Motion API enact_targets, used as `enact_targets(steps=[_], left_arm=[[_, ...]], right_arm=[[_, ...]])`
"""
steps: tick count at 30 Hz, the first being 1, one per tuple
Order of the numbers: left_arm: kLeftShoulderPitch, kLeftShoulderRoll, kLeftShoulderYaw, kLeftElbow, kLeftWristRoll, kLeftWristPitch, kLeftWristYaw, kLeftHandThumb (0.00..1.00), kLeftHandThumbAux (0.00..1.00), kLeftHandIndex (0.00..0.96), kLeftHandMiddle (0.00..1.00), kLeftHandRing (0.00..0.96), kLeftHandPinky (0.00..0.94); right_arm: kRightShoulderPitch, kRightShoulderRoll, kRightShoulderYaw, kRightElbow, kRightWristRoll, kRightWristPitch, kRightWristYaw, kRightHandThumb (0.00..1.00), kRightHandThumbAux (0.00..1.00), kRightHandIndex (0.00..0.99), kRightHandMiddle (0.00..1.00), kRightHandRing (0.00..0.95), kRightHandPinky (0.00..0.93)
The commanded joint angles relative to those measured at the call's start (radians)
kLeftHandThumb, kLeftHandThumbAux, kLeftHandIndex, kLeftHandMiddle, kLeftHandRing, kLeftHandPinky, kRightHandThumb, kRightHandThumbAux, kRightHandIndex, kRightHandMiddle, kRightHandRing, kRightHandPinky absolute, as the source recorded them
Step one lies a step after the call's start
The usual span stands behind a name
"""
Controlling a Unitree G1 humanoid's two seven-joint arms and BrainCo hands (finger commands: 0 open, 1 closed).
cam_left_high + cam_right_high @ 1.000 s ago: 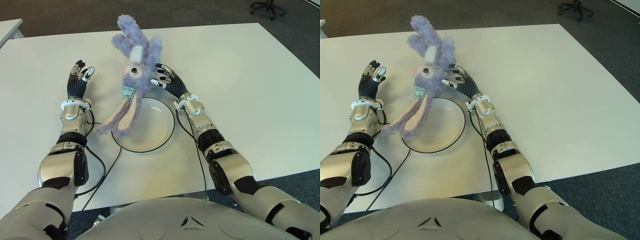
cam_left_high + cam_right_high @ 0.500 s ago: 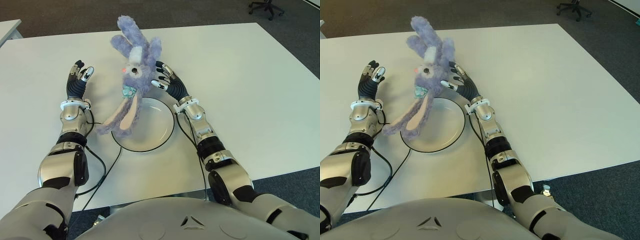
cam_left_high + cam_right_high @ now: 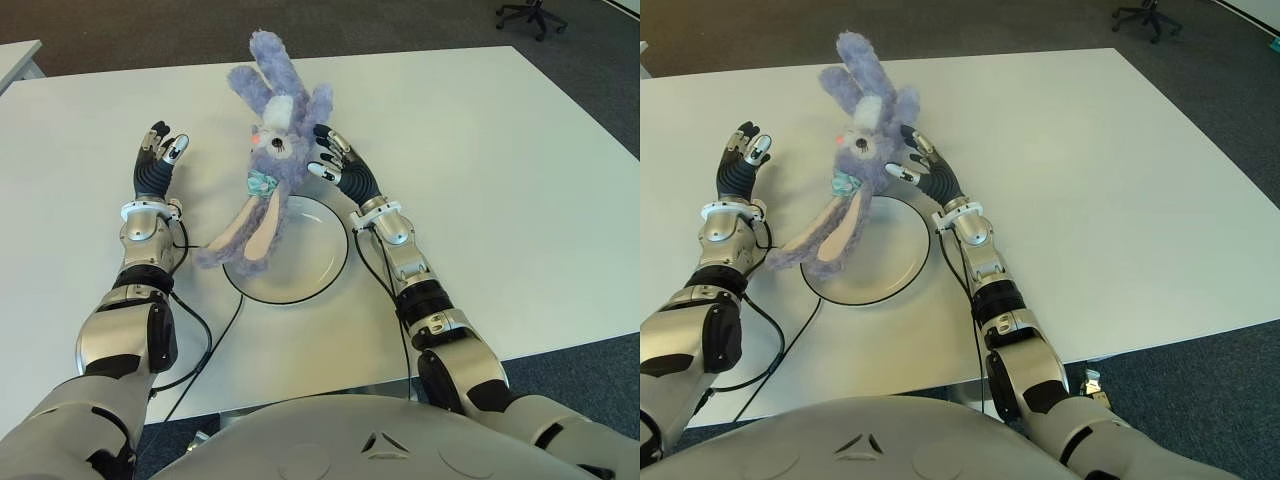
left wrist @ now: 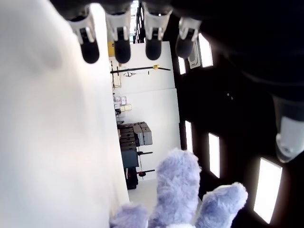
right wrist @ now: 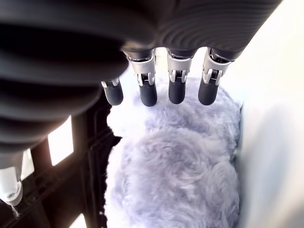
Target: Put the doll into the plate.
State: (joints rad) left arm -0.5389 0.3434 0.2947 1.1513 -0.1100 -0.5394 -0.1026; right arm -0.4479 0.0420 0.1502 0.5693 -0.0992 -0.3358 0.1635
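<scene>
Left eye view shows us our right hand (image 3: 335,165), fingers straight and spread, beside the doll's (image 3: 270,155) head, not gripping. Its ears trail over the plate (image 3: 320,270) rim. Next we nudge it fully in. Our left hand (image 3: 155,165) lies open nearby.

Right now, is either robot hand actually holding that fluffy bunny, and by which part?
Not clearly. The right robot hand has its fingers straight against the doll's body, not wrapped around it. The left robot hand is open, holding nothing.
</scene>
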Motion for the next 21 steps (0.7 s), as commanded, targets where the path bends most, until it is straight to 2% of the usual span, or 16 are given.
enact_targets(steps=[1,13,21], left_arm=[[0.093,-0.048,-0.014,0.064,0.01,0.023,-0.006,0.0,0.474,0.0,0.076,0.084,0.096],[0.089,-0.046,-0.019,0.065,0.015,0.031,0.001,0.0,0.467,0.002,0.082,0.093,0.112],[0.084,-0.046,-0.02,0.063,0.016,0.04,0.006,0.0,0.463,0.005,0.089,0.104,0.14]], right_arm=[[0.135,-0.004,0.008,0.019,0.017,0.029,0.022,0.105,0.504,0.0,0.0,0.014,0.091],[0.158,-0.008,0.011,-0.019,0.026,0.056,0.034,0.117,0.499,0.0,0.0,0.017,0.093],[0.155,-0.01,0.009,-0.015,0.025,0.046,0.031,0.115,0.502,0.0,0.0,0.026,0.102]])
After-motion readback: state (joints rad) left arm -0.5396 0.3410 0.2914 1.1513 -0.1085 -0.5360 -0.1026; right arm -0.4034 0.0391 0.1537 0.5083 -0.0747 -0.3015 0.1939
